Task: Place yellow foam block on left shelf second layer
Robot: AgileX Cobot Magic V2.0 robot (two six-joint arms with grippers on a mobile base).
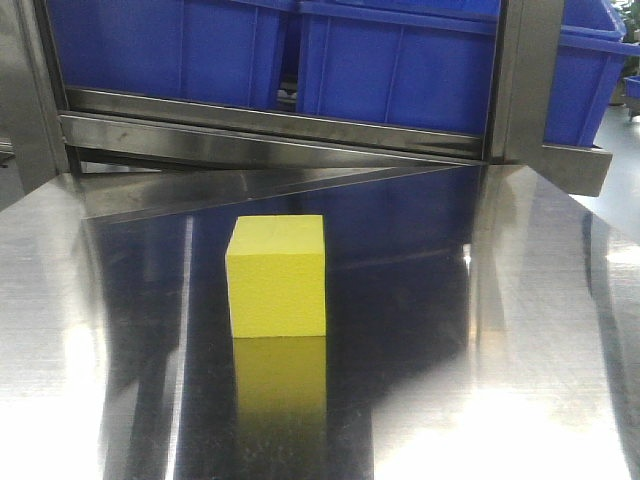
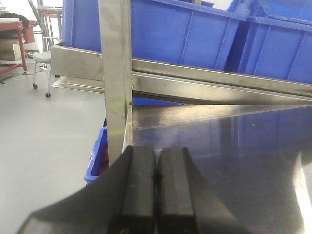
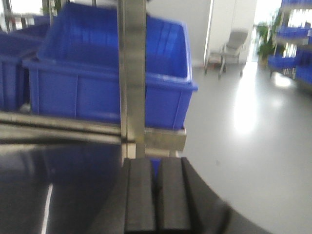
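Exterior front-facing: bright-yellow matte foam cube (image 1: 277, 277); likely light, squashy; grip opposite faces. Left end effector (image 2: 156, 178), right end effector (image 3: 156, 195): together.

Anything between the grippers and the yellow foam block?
Nothing visible. The yellow foam block sits alone on the steel surface, blue bins behind. Neither the left gripper nor the right gripper has it in its wrist view, so exact paths are unclear.

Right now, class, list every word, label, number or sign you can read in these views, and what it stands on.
None can be read.
The block is plain yellow.
The bins and the shelf show no print.
The left tool and right tool carry no marks; the right wrist view is blurred.
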